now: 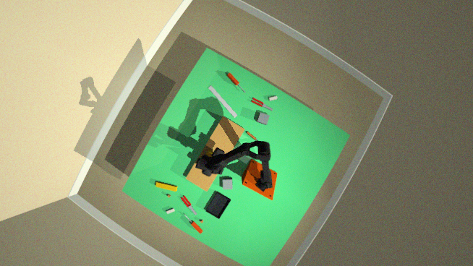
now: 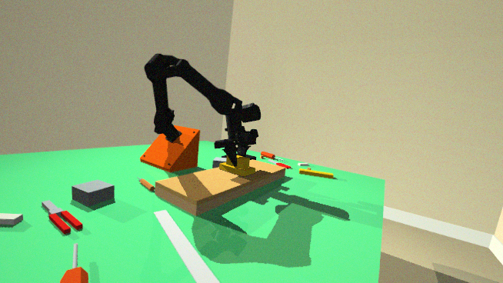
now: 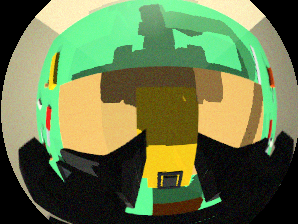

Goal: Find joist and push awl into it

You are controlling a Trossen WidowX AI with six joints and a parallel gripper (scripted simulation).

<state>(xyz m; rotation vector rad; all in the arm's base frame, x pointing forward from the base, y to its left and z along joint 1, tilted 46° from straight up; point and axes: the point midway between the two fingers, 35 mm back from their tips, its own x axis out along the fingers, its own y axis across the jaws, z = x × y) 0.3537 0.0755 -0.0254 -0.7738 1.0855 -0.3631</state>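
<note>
The yellow stud finder (image 2: 246, 169) (image 3: 171, 159) sits on the wooden floor panel (image 1: 199, 178) (image 2: 269, 167) (image 3: 80, 120), around the middle of its length. It looks flat on the top face. A small dark display shows on it in the wrist view; I see no lit light. My gripper (image 2: 238, 158) (image 3: 166, 132) points down, shut on the stud finder's raised body. The arm hides most of it in the top view. The awl (image 1: 251, 135) (image 2: 147, 184), with an orange-brown handle, lies beside the panel. The black tray (image 1: 218, 204) holds nothing visible. The joist is hidden.
A grey block (image 1: 226, 183) stands between panel and tray; another grey block (image 1: 263, 118) (image 2: 93, 193) stands beyond the awl. A white strip (image 1: 222, 101) (image 2: 184, 246) lies off one panel end. A yellow bar (image 1: 165, 186) (image 2: 316, 173), pliers and screwdrivers lie around. The arm's orange base (image 1: 253, 177) (image 2: 184, 154) stands beside the panel.
</note>
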